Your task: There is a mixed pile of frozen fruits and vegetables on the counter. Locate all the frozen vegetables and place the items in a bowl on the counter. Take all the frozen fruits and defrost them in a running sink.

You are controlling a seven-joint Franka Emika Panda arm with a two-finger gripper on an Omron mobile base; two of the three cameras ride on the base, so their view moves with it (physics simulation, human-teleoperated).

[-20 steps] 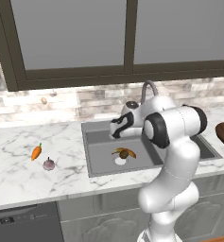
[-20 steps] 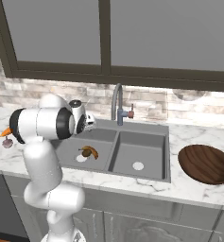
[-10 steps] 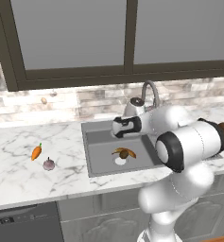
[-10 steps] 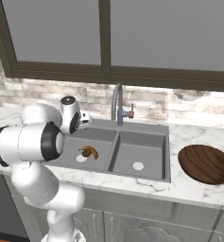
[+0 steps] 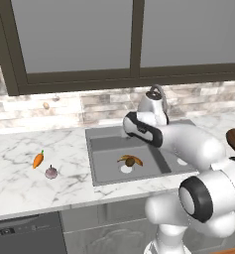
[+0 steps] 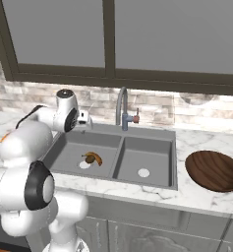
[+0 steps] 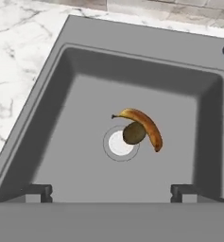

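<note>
With both fruits delivered, the arm has swung across and the gripper point(image 7: 111, 191), jaws spread and empty, hovers over the matte grey sink point(image 7: 47, 99) where curved banana point(image 7: 146, 125) touches oval kiwi point(image 7: 133, 133) beside the drain; tapered carrot point(image 5: 38, 159) and round bulb point(image 5: 51, 172) await on the veined marble desk point(image 5: 20, 183) left of the sink.
</note>
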